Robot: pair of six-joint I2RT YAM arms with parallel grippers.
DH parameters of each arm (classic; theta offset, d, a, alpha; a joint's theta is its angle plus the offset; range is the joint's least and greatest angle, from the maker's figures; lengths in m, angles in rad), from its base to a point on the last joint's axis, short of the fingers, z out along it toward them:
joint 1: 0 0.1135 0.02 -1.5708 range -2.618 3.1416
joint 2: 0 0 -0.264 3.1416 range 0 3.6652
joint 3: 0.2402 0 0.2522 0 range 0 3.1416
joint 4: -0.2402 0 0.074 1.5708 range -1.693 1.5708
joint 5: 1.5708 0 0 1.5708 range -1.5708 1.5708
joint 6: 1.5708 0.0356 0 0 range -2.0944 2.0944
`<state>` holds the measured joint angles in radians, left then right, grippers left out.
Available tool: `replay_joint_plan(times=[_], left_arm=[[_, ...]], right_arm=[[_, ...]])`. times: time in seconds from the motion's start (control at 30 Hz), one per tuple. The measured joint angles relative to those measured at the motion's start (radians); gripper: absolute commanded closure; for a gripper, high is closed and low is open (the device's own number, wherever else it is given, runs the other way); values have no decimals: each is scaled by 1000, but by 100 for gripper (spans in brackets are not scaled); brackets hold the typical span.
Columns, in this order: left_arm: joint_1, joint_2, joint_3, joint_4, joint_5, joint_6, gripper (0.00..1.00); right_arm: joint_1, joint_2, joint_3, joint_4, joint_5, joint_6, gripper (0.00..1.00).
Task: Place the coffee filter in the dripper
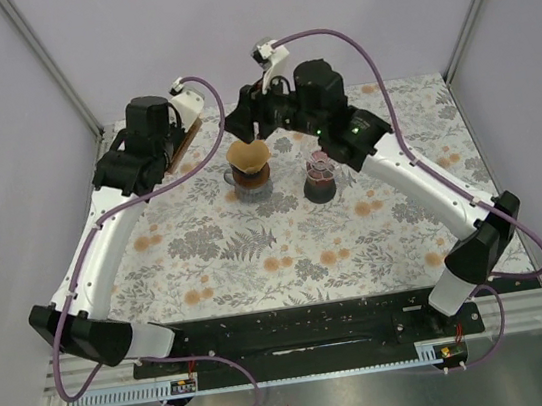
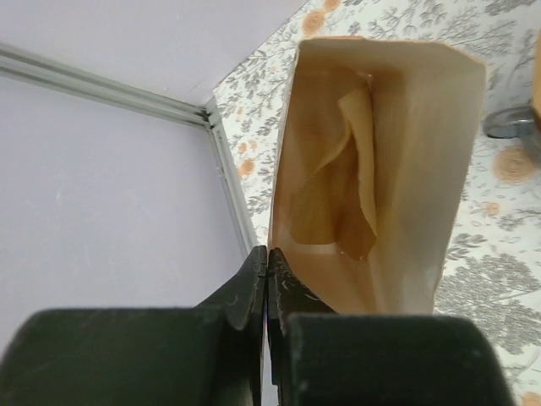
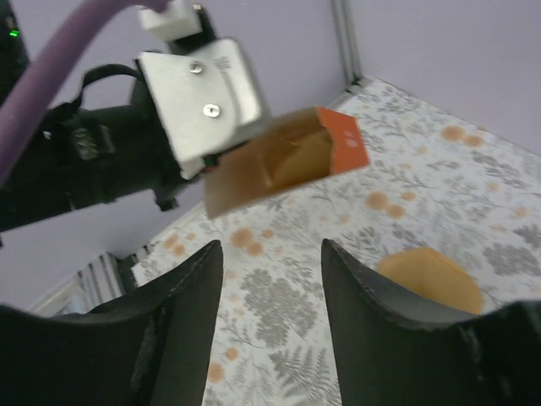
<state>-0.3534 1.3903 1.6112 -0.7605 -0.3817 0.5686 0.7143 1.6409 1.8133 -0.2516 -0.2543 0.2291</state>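
Observation:
A brown paper coffee filter (image 1: 247, 155) sits opened in the dripper (image 1: 248, 182) at the back middle of the table; its rim also shows in the right wrist view (image 3: 431, 281). My right gripper (image 1: 246, 123) hangs just behind and above it, open and empty (image 3: 270, 245). My left gripper (image 1: 184, 137) is shut on the wall of an open tan filter packet (image 2: 380, 169), held tilted above the table at the back left, with more filters inside. The packet, with its orange end, also shows in the right wrist view (image 3: 287, 161).
A dark red cup-like vessel (image 1: 319, 178) stands just right of the dripper. The floral tablecloth (image 1: 288, 251) covers the table. Purple walls with metal corner rails (image 2: 127, 93) close in the back and sides.

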Motion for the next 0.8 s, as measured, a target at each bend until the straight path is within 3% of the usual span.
replay_joint_plan(times=[0.17, 0.53, 0.8], left_arm=[[-29, -24, 21, -43, -10, -124, 100], [-35, -66, 45, -78, 3, -257, 100], [-40, -66, 45, -85, 19, -284, 100]], right_arm=[[100, 36, -16, 98, 36, 48, 57], [129, 180, 30, 123, 79, 109, 59], [147, 187, 66, 134, 79, 108, 59]])
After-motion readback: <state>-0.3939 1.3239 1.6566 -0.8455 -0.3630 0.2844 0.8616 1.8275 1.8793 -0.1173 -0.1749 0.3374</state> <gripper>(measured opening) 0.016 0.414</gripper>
